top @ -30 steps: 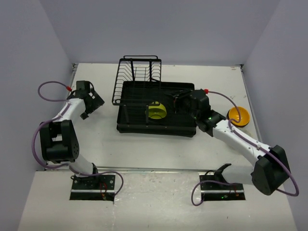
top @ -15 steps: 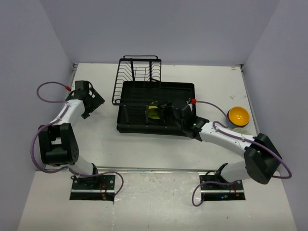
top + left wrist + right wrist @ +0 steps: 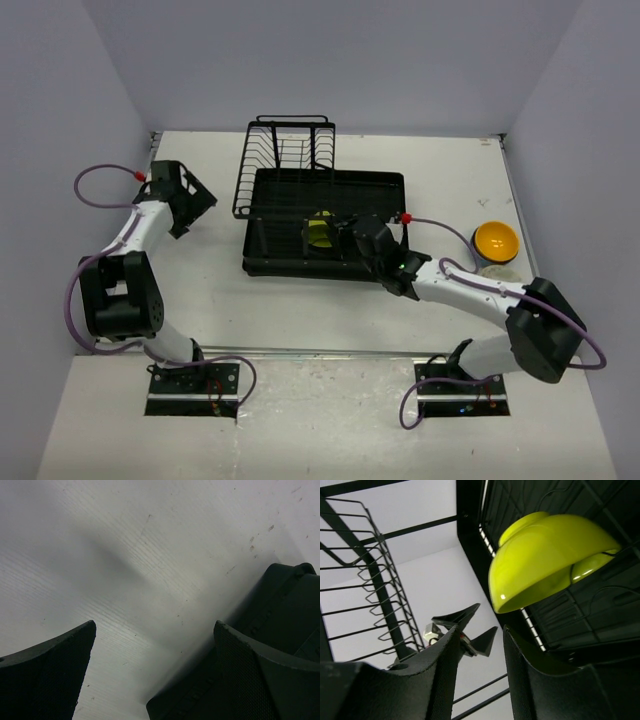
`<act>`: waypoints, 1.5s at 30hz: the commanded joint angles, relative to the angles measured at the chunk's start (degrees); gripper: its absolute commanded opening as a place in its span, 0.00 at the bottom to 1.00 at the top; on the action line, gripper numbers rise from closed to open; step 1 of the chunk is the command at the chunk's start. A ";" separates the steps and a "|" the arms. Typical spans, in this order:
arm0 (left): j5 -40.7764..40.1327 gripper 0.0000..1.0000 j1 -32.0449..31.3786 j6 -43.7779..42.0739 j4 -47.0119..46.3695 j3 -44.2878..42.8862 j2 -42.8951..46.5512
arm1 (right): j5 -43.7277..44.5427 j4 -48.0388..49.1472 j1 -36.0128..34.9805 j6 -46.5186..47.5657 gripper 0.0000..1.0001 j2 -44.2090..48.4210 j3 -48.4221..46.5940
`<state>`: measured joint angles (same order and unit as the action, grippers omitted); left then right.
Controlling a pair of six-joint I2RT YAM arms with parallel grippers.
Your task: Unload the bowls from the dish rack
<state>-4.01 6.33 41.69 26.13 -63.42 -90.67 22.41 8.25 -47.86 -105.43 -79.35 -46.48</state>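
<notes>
The right tool (image 3: 481, 640) is half open, holding nothing. Coming in crooked, it could push the yellow-green bowl (image 3: 545, 555) away inside the dish rack (image 3: 468, 535).

I see the white table (image 3: 210, 290) carrying the black dish rack (image 3: 300, 266) around its middle, toward the far side. An orange bowl (image 3: 496, 241) sits well apart, near the right edge.

so the rack (image 3: 330, 176) sits in the middle of the table (image 3: 200, 290), one bowl (image 3: 320, 233) in it, right gripper (image 3: 347, 234) just right of that. other bowl (image 3: 496, 241) is on the table, well right of the rack.
</notes>
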 commanded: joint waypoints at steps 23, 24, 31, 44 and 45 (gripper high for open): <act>3.75 1.00 1.32 1.73 -2.58 -2.41 -1.17 | 7.82 4.40 -0.22 -3.29 0.42 -3.61 2.98; 3.75 1.00 1.32 1.73 -2.58 -2.41 -1.26 | 7.91 4.32 -0.05 -3.73 0.42 -4.14 2.36; 3.75 1.00 1.41 1.03 -2.49 -2.15 -1.44 | 7.73 7.84 0.75 -4.96 0.42 -8.01 0.51; 4.89 1.00 1.67 1.02 -2.75 -1.62 -1.70 | 8.43 8.98 0.92 -6.54 0.28 -9.50 0.69; 4.72 1.00 1.67 0.94 -2.75 -1.53 -1.70 | 8.61 8.98 0.92 -6.72 0.21 -10.20 0.60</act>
<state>-0.19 7.51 42.87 24.86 -64.55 -92.05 27.59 17.15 -47.20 -111.00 -87.99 -44.64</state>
